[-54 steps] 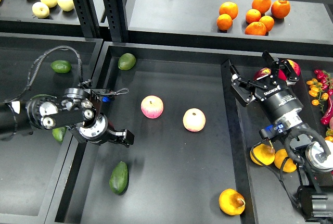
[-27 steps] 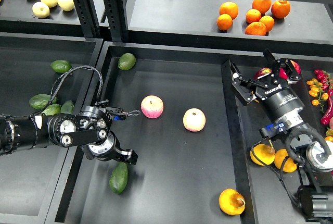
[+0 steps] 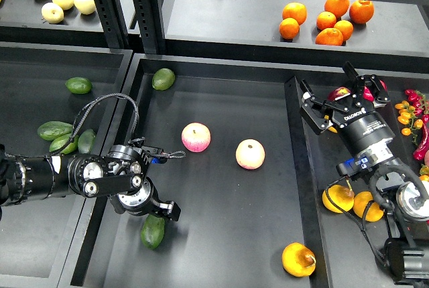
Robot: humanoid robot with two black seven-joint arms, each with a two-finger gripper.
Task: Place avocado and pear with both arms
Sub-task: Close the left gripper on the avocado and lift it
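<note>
- Down in the near-left part of the middle tray [image 3: 221,87], the left gripper [image 3: 163,209] sits right at the far end of the avocado [image 3: 152,232]; its fingers are too dark and bunched for me to tell whether they are spread or pressed together.
- That dark green avocado lies on the tray floor, just beside the tray's left wall.
- Over on the right, the right gripper [image 3: 340,97] hangs above the right-hand bin with its fingers spread wide, pinching nothing.
- Near the tray's near-right corner lies the pear [image 3: 298,259], stem showing, well apart from both grippers.
- Two pink-and-yellow apples [image 3: 196,136] rest mid-tray.
</note>
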